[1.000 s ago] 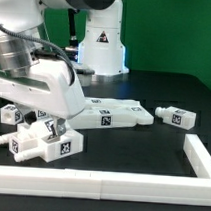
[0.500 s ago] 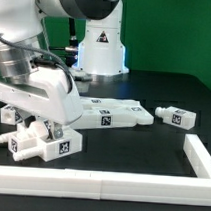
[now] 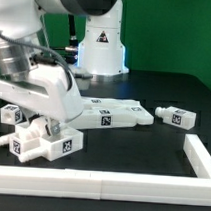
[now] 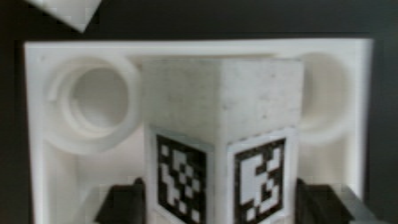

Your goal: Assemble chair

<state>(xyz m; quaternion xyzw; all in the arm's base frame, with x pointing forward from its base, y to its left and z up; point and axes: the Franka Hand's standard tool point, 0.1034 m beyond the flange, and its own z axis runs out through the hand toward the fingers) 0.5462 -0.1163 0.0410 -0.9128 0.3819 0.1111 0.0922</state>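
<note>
My gripper [image 3: 43,120] is low over the table at the exterior view's left, above a white blocky chair panel [image 3: 49,143] with tags. In the wrist view my gripper [image 4: 222,205] is shut on a white square post [image 4: 214,105] with two black-and-white tags. My dark fingers [image 4: 125,205] stand close on either side of the post. The post stands upright against the blocky panel [image 4: 80,100], between its two round sockets. Whether the post's lower end is seated in the panel is hidden.
A flat white tagged chair part [image 3: 108,116] lies in the middle. A small tagged block [image 3: 176,116] lies to the exterior view's right, and another tagged piece [image 3: 10,115] sits at the far left. A long low white rail [image 3: 99,185] runs along the front and up the right side. The robot's base [image 3: 102,43] stands behind.
My arm and the blocky panel under it stayed almost in place. The other parts have not moved.
</note>
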